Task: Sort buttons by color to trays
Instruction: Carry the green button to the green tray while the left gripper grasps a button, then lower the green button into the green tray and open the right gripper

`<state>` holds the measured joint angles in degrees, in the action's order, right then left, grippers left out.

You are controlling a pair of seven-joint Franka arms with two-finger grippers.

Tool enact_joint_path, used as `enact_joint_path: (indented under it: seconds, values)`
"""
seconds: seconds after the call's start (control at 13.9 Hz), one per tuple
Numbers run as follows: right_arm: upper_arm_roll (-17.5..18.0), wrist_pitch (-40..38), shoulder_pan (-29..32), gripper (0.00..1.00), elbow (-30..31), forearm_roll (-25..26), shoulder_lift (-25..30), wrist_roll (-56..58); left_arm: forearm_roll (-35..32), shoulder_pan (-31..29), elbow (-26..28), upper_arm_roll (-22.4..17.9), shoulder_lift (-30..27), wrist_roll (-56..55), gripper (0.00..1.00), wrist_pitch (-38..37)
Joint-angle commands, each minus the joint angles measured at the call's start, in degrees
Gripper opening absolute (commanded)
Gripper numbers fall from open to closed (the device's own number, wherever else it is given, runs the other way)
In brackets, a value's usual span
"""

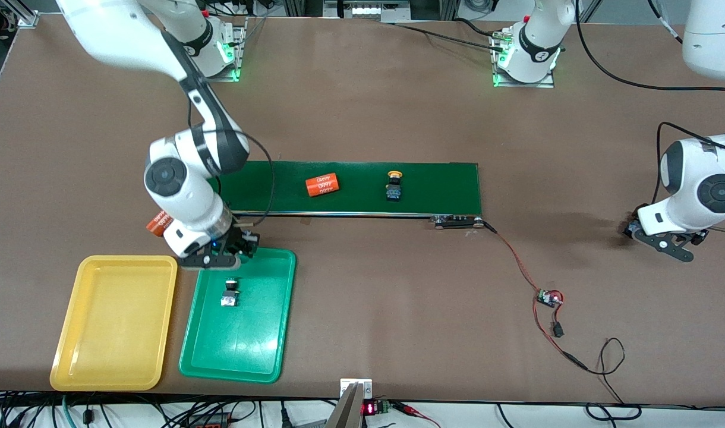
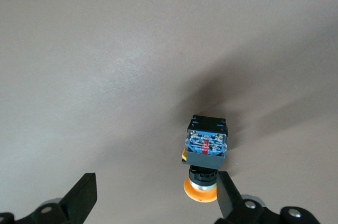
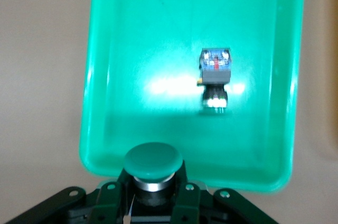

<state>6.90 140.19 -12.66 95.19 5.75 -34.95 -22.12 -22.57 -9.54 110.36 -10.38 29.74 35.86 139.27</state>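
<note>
Your right end effector (image 3: pixel 153 203), clamped on a green-capped button (image 3: pixel 153 159), hangs over the green tray (image 1: pixel 267 333), where another button (image 1: pixel 230 293) lies. Your left end effector (image 2: pixel 156 197) hangs spread around an orange-capped button (image 2: pixel 206 152) on the tabletop (image 1: pixel 368 309). A third button (image 1: pixel 393 185) sits on the belt (image 1: pixel 434 190); the yellow tray (image 1: pixel 116 324) lies beside the green tray.

Front view: high camera across the table (image 1: pixel 362 119), facing both arm bases, taking in the whole surface.

Right wrist view: looks steeply down, close, over the green tray (image 3: pixel 105 49); the same tray (image 1: pixel 273 333) and the button lying in it (image 3: pixel 215 73) (image 1: pixel 230 293) also show in the front view.

Left wrist view: looks down, close, on an orange-capped button on the tabletop (image 2: pixel 132 49) at the left arm's end of the table; it shares that table surface with the front view.
</note>
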Motion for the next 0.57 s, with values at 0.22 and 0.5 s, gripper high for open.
enact_joint_path:
  seconds: [0.22,0.5]
  values:
    - [-1.4,5.9,-0.7,0.06,-10.9,0.0,-11.3,2.7,14.4,-0.8,0.1,1.6,-0.3,15.4,1.00,-1.5]
    - [-1.4,9.2,-1.0,0.15,-11.0,-0.2,-12.7,2.4,14.6,-1.4,0.1,1.6,1.5,16.8,1.00,-0.7]
